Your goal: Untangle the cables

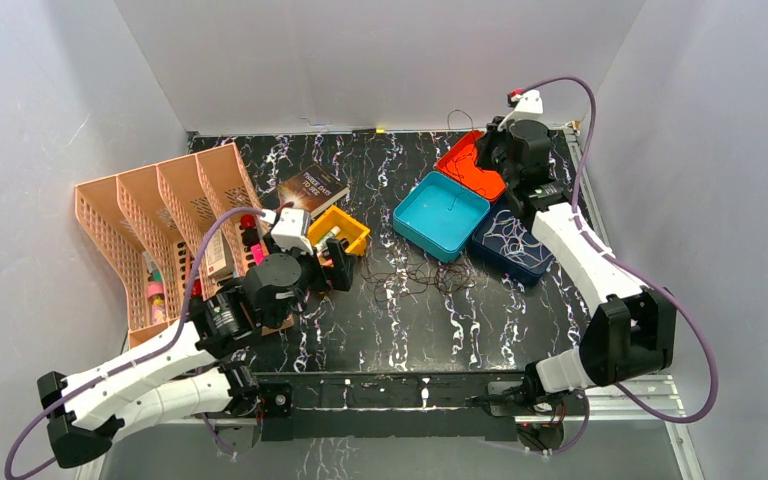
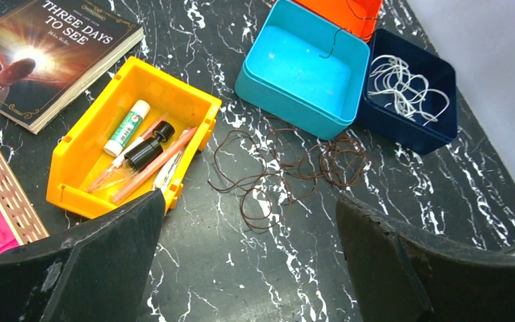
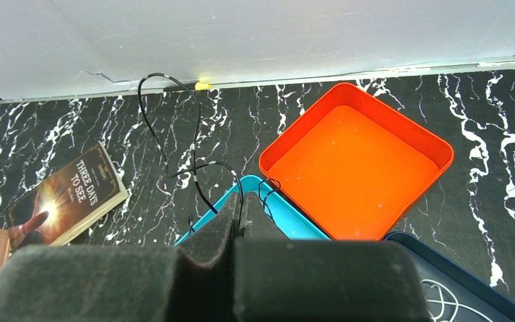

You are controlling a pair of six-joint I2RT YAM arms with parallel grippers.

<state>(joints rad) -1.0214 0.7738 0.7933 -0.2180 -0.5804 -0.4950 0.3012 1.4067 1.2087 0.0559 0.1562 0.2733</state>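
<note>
Your left tool point(image 2: 249, 201) is nearest to you. Its two fingers are spread wide and hold nothing. It hangs over the table point(image 2: 241, 282), just beside the yellow bin point(image 2: 67, 174).

Right under it, a little farther out, lie the brown cables point(image 2: 288, 168). They are very thin, like thread. They curl in many small loops that cross over each other in one messy heap on the table, just in front of the teal box point(image 2: 295, 100). I think this heap is the big job that is left for you.

Behind that, the white cables point(image 2: 402, 84) sit in the dark blue box point(image 2: 409, 137). They are on their own there, apart from the brown ones, so that part looks done. They are loopy too, but no dark thread is mixed in that I can see.

Farther back is your right tool point(image 3: 240, 218). Its fingers are pressed together and pinch one black cable point(image 3: 194, 144). It is thin and bends up in a tall loop above the orange box. It hangs free of the brown heap.

Farthest away, the orange box point(image 3: 349, 154) has no cable lying in it.

So you look about part way through.
</note>
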